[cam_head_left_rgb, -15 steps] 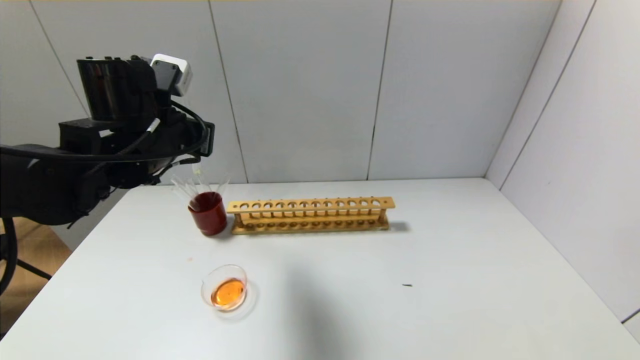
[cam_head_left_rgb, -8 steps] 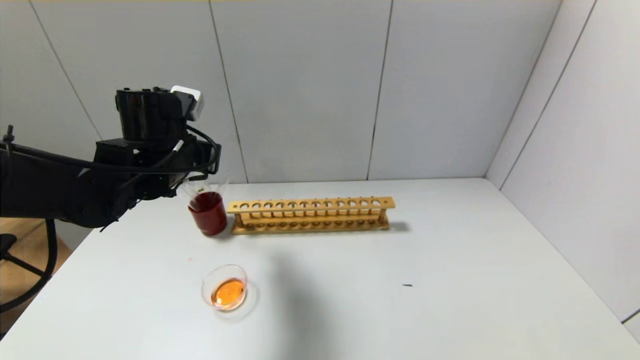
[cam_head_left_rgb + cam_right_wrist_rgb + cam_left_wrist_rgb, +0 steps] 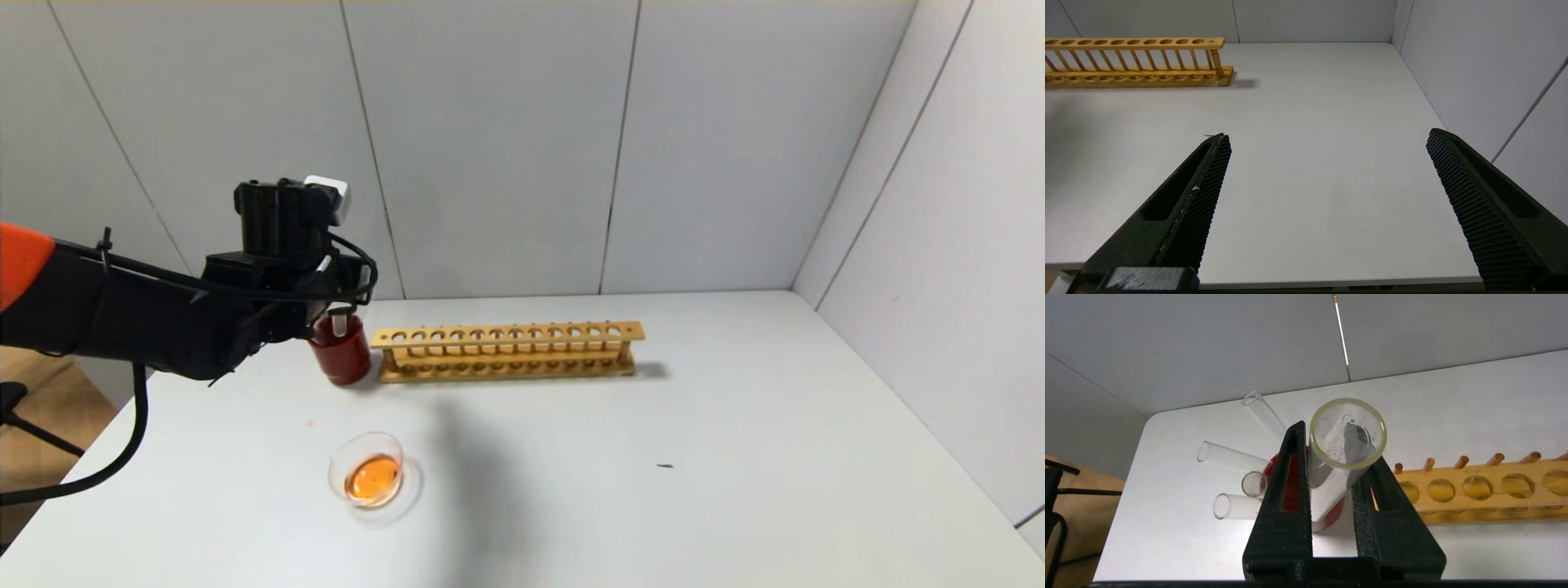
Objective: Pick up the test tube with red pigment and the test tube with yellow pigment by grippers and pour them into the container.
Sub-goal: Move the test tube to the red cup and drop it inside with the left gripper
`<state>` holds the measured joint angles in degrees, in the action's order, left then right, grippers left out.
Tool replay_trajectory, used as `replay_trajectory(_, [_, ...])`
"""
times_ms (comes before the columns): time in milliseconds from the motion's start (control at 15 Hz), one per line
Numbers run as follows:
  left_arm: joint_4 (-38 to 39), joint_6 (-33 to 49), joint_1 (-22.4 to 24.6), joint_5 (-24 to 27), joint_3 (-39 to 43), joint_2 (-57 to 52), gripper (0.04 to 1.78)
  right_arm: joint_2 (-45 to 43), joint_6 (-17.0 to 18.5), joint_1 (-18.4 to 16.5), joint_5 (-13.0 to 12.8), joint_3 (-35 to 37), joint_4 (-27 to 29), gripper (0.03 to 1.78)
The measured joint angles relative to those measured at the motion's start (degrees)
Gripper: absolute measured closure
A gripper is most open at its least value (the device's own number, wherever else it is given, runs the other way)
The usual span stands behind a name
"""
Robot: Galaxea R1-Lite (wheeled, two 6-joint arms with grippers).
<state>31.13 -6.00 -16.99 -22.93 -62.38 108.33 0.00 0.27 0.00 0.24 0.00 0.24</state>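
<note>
Left pincer (image 3: 1331, 473) clamped on an emptied test tube (image 3: 1341, 453) over the red cup (image 3: 341, 353). Right pincer (image 3: 1327, 196) spread wide above the table (image 3: 1310, 122).

Left arm (image 3: 122, 314) showing black body, orange shell at near end, looping black cables, small white-grey block atop wrist. Left end effector (image 3: 1331, 490) showing two black wedge fingers (image 3: 1286, 490), slotted, textured inner pads. Right end effector (image 3: 1327, 163) showing matching black fingers (image 3: 1196, 196), grid-patterned pads.
</note>
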Motion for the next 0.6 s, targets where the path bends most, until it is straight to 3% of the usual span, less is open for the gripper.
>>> replay_trajectory(600, [4.34, -0.09, 2.91, 1.02, -0.52, 7.05, 1.5, 0.0, 0.0, 0.0, 0.0, 0.0, 0.0, 0.06])
